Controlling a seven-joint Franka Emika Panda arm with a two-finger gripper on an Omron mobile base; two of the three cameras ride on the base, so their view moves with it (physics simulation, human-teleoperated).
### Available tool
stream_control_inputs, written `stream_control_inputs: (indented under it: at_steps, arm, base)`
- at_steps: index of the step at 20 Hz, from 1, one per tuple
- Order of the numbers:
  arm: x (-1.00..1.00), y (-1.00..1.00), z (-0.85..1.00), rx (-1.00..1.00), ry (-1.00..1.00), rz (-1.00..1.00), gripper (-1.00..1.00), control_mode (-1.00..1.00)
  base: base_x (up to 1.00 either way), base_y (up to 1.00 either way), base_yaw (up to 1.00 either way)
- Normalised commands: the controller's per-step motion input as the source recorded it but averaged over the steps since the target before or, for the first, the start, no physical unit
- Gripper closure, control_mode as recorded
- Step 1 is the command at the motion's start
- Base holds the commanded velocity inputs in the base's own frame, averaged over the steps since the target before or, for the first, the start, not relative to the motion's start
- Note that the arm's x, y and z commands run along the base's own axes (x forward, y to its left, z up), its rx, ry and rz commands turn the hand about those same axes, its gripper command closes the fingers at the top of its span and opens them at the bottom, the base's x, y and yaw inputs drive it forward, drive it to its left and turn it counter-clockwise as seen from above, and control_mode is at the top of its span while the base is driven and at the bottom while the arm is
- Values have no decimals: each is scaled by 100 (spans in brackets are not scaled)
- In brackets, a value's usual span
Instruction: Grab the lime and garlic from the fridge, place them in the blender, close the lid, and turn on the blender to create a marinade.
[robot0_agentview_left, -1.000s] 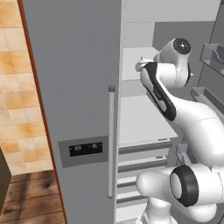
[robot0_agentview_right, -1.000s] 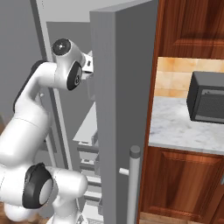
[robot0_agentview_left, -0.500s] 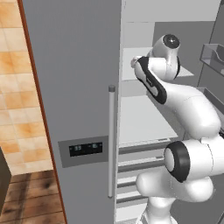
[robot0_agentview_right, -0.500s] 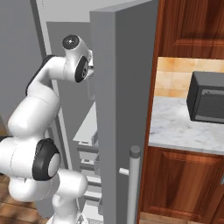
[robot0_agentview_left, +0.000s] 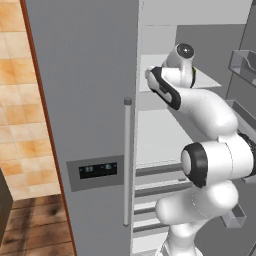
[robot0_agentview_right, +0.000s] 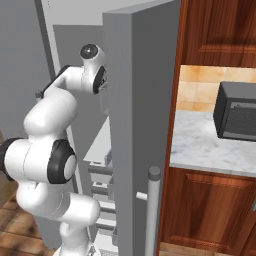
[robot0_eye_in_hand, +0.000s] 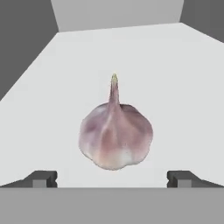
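The garlic (robot0_eye_in_hand: 116, 133), a pinkish-white bulb with a thin stalk, lies on a white fridge shelf (robot0_eye_in_hand: 175, 78) close in front of the hand. My gripper (robot0_eye_in_hand: 112, 178) is open, with one fingertip (robot0_eye_in_hand: 41, 178) to the left of the bulb and the other to the right, both short of it and not touching. The grey fridge (robot0_agentview_left: 85, 100) has its left door shut, with its bar handle (robot0_agentview_left: 127, 160) and dark display panel (robot0_agentview_left: 98, 170). My arm (robot0_agentview_left: 200, 105) reaches into the open right compartment at upper-shelf height. The lime, blender and lid are out of view.
The open fridge door (robot0_agentview_right: 135, 125) stands just right of the arm, its handle (robot0_agentview_right: 152, 210) low down. Door bins (robot0_agentview_left: 242, 62) hang at the right. Drawers (robot0_agentview_left: 150, 195) sit below the shelves. A dark microwave (robot0_agentview_right: 239, 112) stands on the marble counter (robot0_agentview_right: 210, 145).
The arm has stretched further into the upper shelf, its wrist moving up and deeper into the fridge. The base and the fridge doors have stayed put.
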Motion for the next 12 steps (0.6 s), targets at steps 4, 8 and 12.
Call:
stream_control_inputs:
  at_steps: [4,8,12]
  arm:
    - [48,0,-8,0,8,0,-100,-100]
    - [48,0,-1,0,7,0,-100,-100]
    - [33,0,-13,0,7,0,-100,-100]
  base:
    - [0,0,0]
    - [0,0,0]
    - [0,0,0]
